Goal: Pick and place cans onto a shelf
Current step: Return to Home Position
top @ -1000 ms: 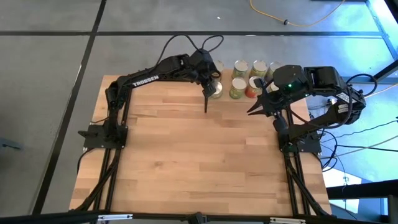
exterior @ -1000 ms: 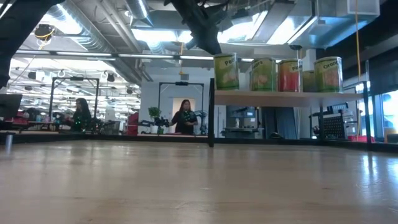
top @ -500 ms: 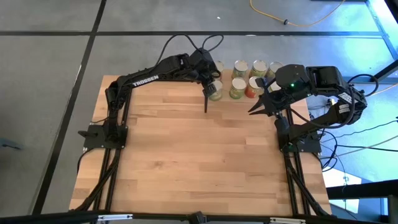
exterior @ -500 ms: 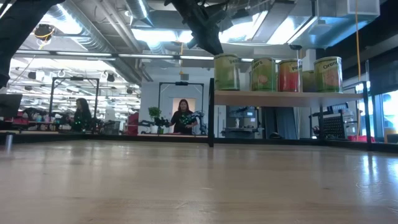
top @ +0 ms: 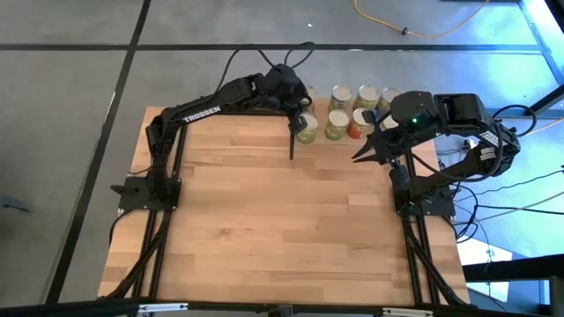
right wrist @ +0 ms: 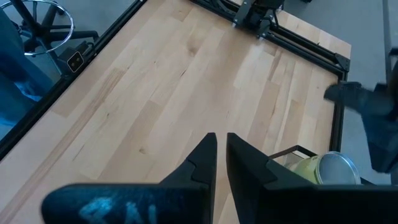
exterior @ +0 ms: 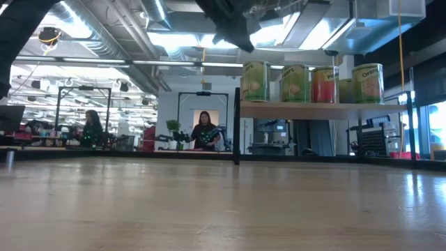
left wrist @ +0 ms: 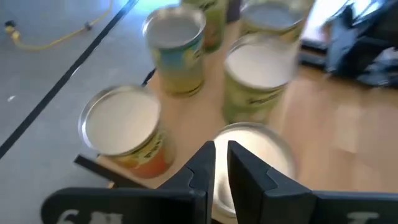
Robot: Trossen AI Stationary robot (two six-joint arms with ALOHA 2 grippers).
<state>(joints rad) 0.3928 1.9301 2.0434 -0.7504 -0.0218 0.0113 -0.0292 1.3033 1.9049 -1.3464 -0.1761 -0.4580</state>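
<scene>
On shelf [exterior: 348, 109], cans [exterior: 295, 84] look hard, slippery, heavy; grab round sides. Left gripper [left wrist: 221, 149], right gripper [right wrist: 221, 140] pinched, empty.

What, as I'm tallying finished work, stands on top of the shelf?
Cans in two rows on the shelf. The high view shows eight tops; the right arm partly covers one at the rows' end.

"TROSSEN" stood in white on the left arm [top: 201, 112], upper left of centre; labels on the cans [exterior: 296, 84] were unreadable.
</scene>
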